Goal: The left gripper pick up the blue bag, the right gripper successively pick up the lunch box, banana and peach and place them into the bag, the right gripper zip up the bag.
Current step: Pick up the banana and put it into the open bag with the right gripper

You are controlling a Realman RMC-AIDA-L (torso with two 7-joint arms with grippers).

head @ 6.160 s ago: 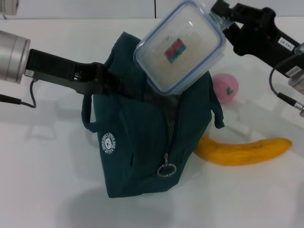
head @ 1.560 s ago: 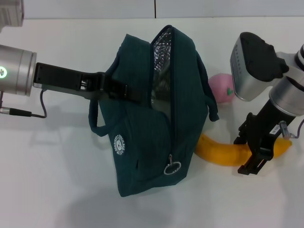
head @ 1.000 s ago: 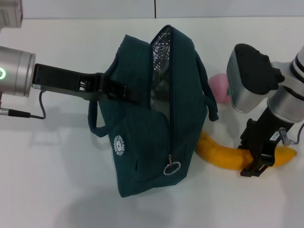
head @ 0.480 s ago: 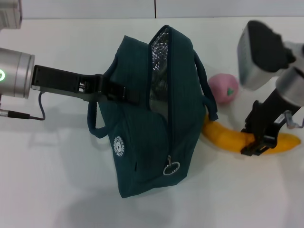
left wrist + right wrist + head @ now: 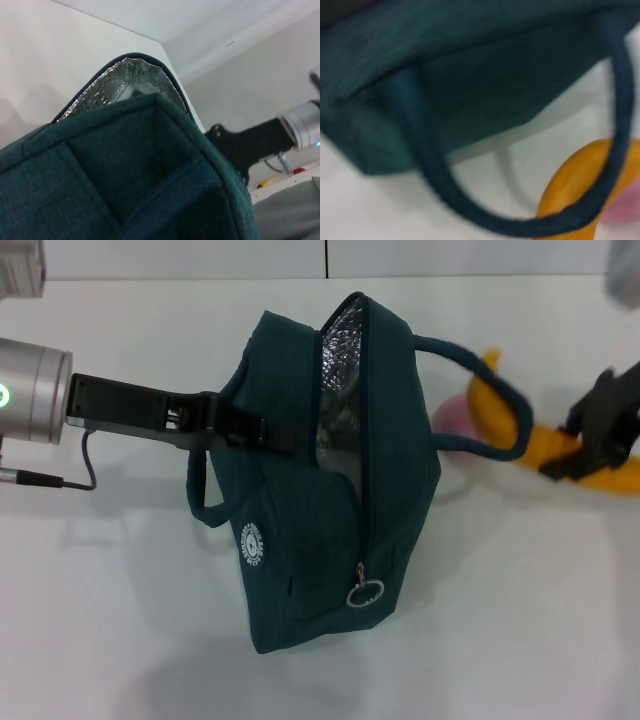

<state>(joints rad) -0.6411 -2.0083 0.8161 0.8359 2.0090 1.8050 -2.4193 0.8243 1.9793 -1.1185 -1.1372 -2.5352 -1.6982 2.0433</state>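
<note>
A: Left gripper (image 5: pixel 262 432) is clamped on the near wall of the dark teal fabric lunch bag (image 5: pixel 300 540), black fingers pinching the cloth just below the open top.

B: And the bag stands on the white tabletop (image 5: pixel 120 620), mouth gaping, with the crinkled silver foil lining (image 5: pixel 340 390) showing right beside those fingers. The left wrist view has that same lining (image 5: pixel 117 80) peeking over the teal rim.

A: Over to the right gripper (image 5: pixel 585 455). It's shut on the curved yellow banana (image 5: pixel 545 445), which is up off the table, out beyond the bag's far side.

B: Look at that, the banana is passing under the bag's far carry handle (image 5: pixel 490 410), a teal fabric loop pulled out sideways toward the gripper. The right wrist view shows the strap (image 5: pixel 615 150) curving across the yellow fruit (image 5: pixel 570 185).

A: Touching, clearly. And the soft pink round peach (image 5: pixel 452 418)?

B: Between the bag and the right gripper, mostly hidden behind the handle and the banana.

A: The zipper's round metal pull ring (image 5: pixel 366 593) hangs at the near end of the bag, well away from both grippers.

B: The rectangular lunch box? I can't make it out inside the opening.
</note>
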